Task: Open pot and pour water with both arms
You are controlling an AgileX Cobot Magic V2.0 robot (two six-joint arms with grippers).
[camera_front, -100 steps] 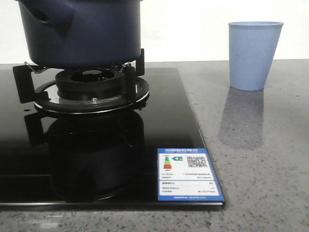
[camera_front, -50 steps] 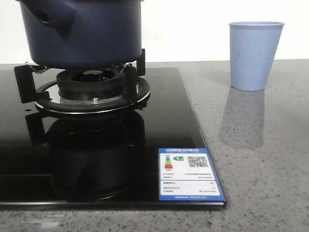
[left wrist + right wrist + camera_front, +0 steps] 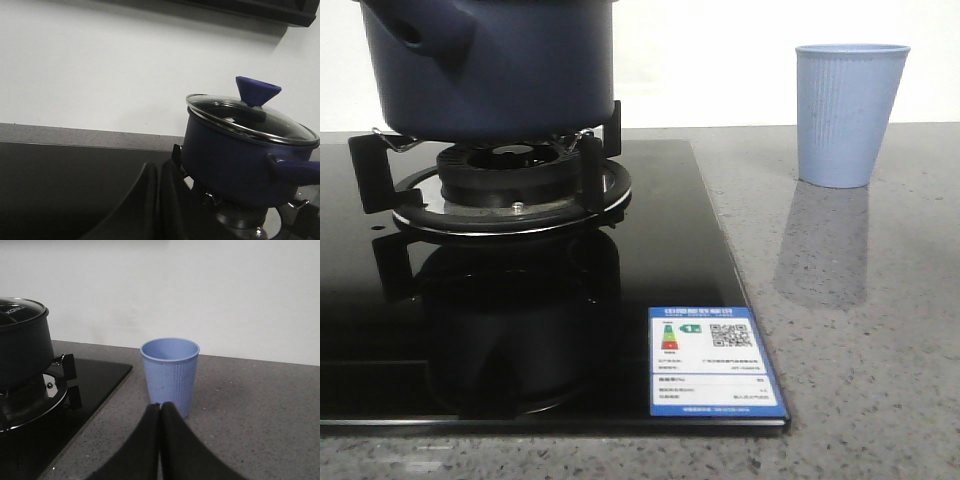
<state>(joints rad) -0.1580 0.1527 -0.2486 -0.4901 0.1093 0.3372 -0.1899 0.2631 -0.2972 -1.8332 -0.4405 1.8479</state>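
Front view: the pot (image 3: 490,65) sits on the burner (image 3: 510,185) of the black hob (image 3: 650,250); the cup (image 3: 847,113) stands well apart to its right on the grey worktop (image 3: 880,330). Neither arm shows here.
Left wrist view: left end effector (image 3: 158,200) has its fingers pressed together, empty, low beside the pot. The glass lid (image 3: 250,117) is on, its blue knob (image 3: 257,90) upright.
Step, I'd say: open the fingers, come down over the knob, lift straight up.
Right wrist view: right end effector (image 3: 160,440) is likewise closed and empty, just short of the cup.
Room: open worktop right of the hob's edge; the wall stands close behind.
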